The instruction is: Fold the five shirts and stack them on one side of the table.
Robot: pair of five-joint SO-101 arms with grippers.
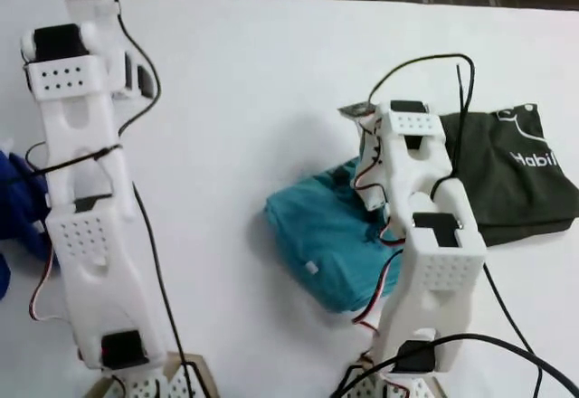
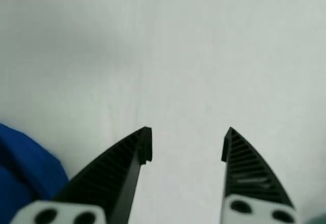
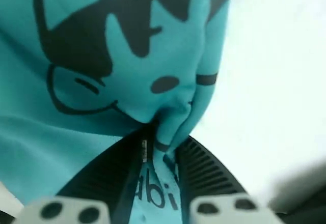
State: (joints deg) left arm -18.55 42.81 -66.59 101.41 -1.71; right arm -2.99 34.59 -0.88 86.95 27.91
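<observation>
— Item one: right gripper (image 3: 163, 140)?
— Closed on a pinched fold of the teal fabric shirt with dark cartoon print (image 3: 102, 107). The rest of the shirt is bunched on the white desk (image 2: 163, 40) under the gripper.
— Item two: left gripper (image 2: 187, 132)?
— Jaws wide apart, holding nothing, above the desk. A blue crumpled cloth (image 2: 20, 168) lies beside it.
— Further stock?
— One dark folded shirt with pale print (image 1: 516, 172), beside the right gripper on the side away from the left.

The teal shirt (image 3: 102, 56) is soft, matt cloth, creased; the dark shirt (image 1: 520, 190) is matt cloth too. The table (image 1: 253, 63) looks smooth, matt white. The left gripper (image 2: 187, 135) has ribbed black plastic fingers (image 2: 122, 168).
</observation>
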